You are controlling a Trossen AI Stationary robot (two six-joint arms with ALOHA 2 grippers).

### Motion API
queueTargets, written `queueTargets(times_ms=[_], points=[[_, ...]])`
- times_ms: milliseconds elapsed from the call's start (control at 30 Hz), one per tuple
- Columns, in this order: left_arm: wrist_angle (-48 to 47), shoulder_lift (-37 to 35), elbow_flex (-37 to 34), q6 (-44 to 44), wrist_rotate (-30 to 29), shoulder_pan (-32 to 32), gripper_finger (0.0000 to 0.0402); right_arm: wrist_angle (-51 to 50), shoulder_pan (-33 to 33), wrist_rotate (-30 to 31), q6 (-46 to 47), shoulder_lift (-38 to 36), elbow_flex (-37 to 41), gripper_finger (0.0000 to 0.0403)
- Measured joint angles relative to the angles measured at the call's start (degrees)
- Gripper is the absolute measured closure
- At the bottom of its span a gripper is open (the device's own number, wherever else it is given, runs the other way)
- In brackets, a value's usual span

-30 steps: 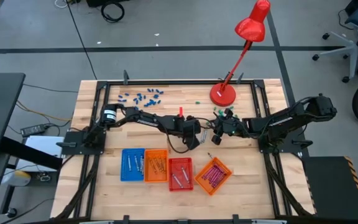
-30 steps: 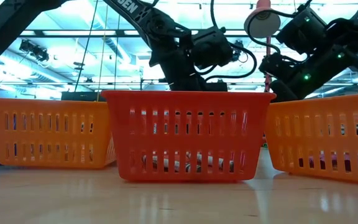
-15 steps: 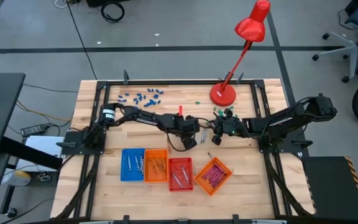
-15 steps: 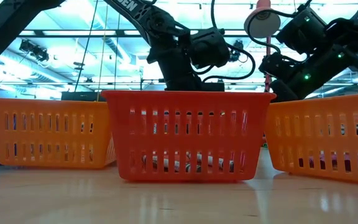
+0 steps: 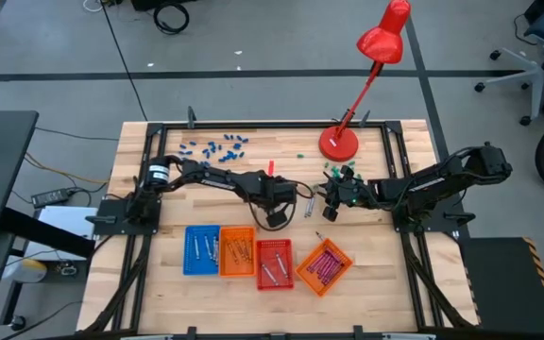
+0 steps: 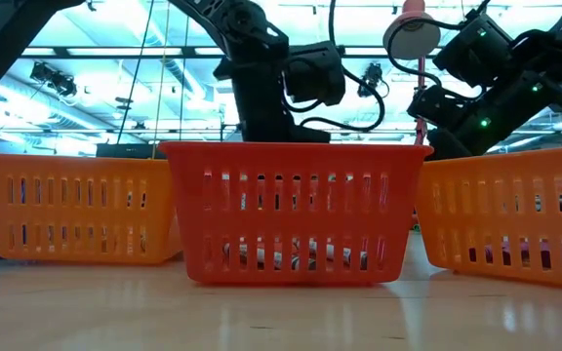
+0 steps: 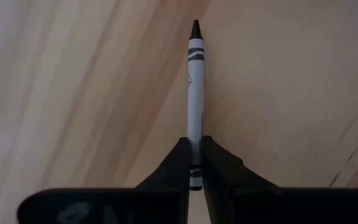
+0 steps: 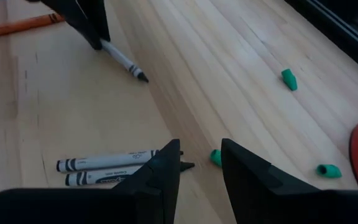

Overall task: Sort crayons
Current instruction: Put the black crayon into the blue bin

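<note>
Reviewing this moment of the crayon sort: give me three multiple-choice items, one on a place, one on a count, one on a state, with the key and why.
1. Where does the red desk lamp's base stand?
A. far right part of the table
B. inside a tray
C. near left corner

2. How many grey crayons lie side by side just ahead of the right gripper?
A. none
B. two
C. five

3. What is the left gripper doing?
A. open above a tray
B. shut on an orange crayon
C. shut on a grey crayon

Key: 1 A, the high view shows the base by the table's far edge, right of centre. 2 B, the right wrist view shows a pair. 3 C, the left wrist view shows the fingers pinching the grey stick.
</note>
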State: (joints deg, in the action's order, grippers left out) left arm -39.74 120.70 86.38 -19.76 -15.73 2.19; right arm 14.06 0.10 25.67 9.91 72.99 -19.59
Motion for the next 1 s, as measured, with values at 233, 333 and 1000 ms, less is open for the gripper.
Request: queueTargets(times_ms=[233, 333, 1000], points=[[-4.1, -1.7, 0.2, -1.4, -2.7, -1.3, 0.0371, 0.0, 0.0, 0.0, 0.0, 0.0, 0.0, 0.0281], [-5.5, -2.8, 0.2, -2.7, -3.5, -2.0, 0.0370, 0.0, 0.0, 0.0, 0.0, 0.0, 0.0, 0.0281], [-27.3, -15.5, 0.3, -23.1, -2.7, -13.4, 0.0370, 0.4, 0.0, 0.1, 0.0, 0.0, 0.0, 0.0281]])
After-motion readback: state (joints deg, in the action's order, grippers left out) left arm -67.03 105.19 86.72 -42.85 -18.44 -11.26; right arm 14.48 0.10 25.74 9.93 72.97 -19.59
